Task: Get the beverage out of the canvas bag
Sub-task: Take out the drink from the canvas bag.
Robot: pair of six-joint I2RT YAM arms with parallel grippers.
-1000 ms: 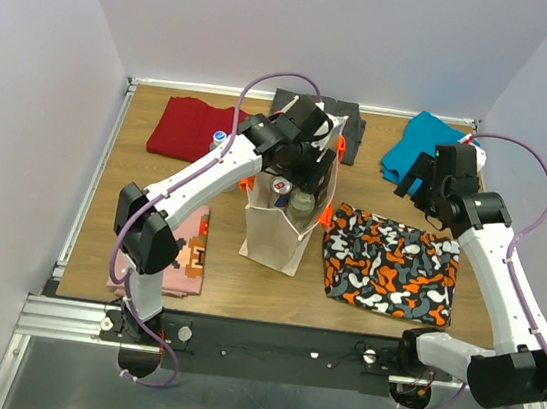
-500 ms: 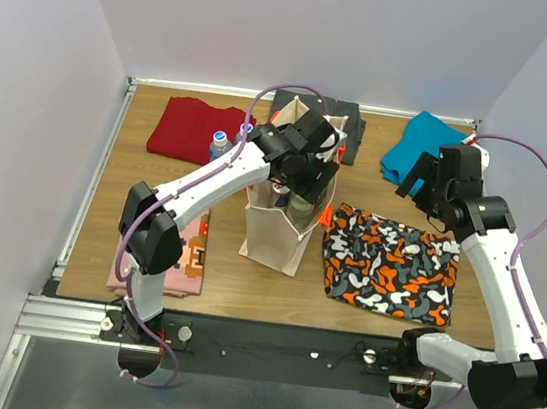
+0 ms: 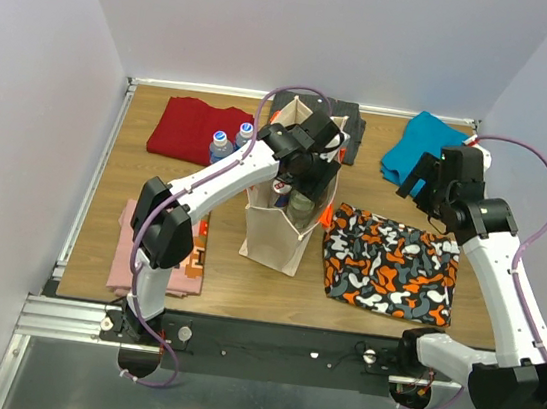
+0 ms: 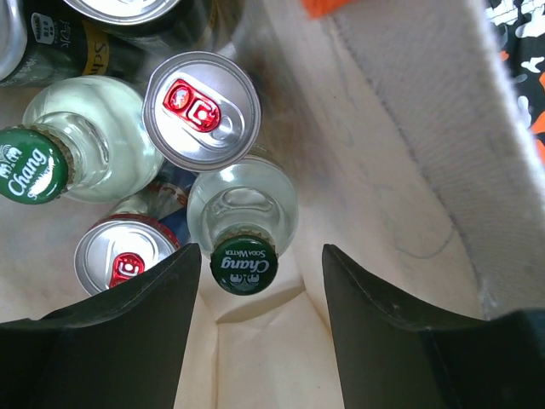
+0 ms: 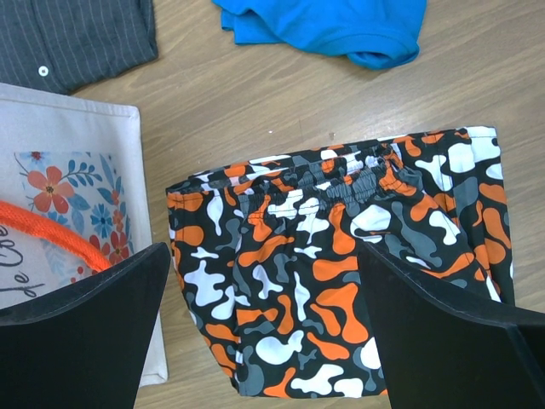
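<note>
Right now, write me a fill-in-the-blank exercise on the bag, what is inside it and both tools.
1. The left tool is inside the bag, its open fingers either side of a bottle with a ____ cap.
2. The cans next to that bottle have ____ pull tabs.
3. The right tool hangs open over shorts patterned in black, white, grey and ____.

Missing words: green; red; orange.

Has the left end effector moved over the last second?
Yes. The left end effector has sunk into the mouth of the canvas bag, which stayed put.
</note>
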